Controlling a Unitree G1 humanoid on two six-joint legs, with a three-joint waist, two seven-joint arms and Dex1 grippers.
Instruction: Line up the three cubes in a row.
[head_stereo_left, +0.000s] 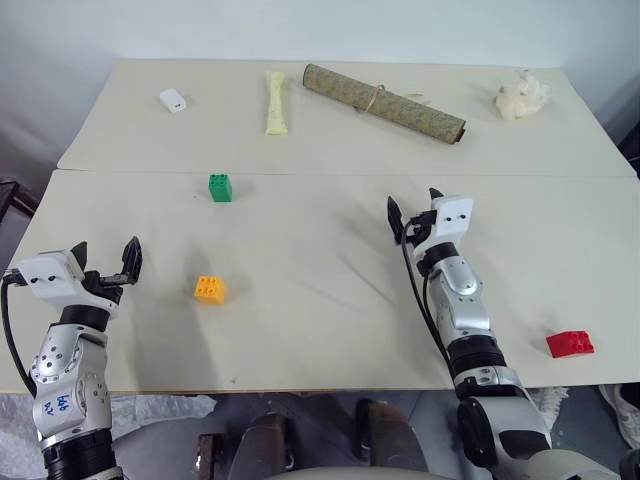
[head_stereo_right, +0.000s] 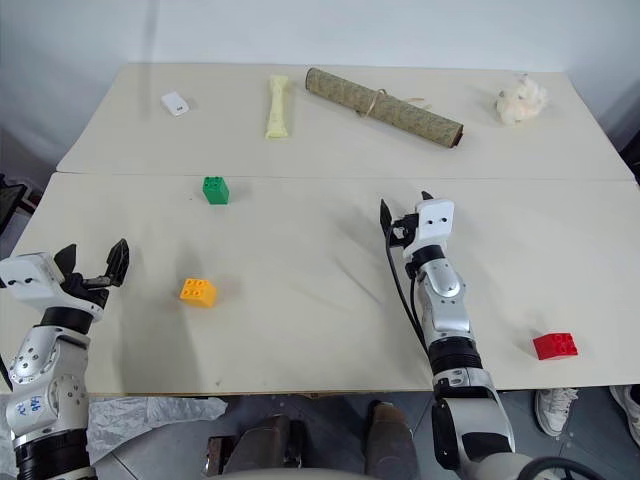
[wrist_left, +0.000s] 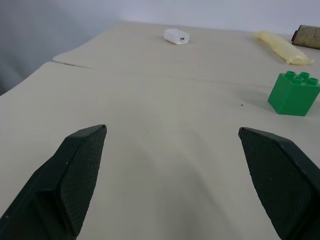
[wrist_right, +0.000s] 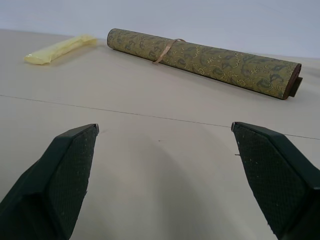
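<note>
Three studded cubes lie far apart on the cream table (head_stereo_left: 320, 290). The green cube (head_stereo_left: 220, 187) sits left of centre, close to the seam between the two tabletops; it also appears as the green cube (wrist_left: 293, 92) in the left wrist view. The orange-yellow cube (head_stereo_left: 210, 289) rests nearer the front, left of centre. The red cube (head_stereo_left: 569, 343) lies by the front right edge. My left gripper (head_stereo_left: 105, 258) is open and empty at the far left, left of the orange-yellow cube. My right gripper (head_stereo_left: 412, 208) is open and empty near the table's middle.
Along the back stand a small white rectangular object (head_stereo_left: 173, 100), a pale yellow stick (head_stereo_left: 276, 103), a patterned rolled scroll (head_stereo_left: 383, 102) tied with string, and a crumpled white wad (head_stereo_left: 522, 97). A seam (head_stereo_left: 330, 174) runs across between the two tabletops.
</note>
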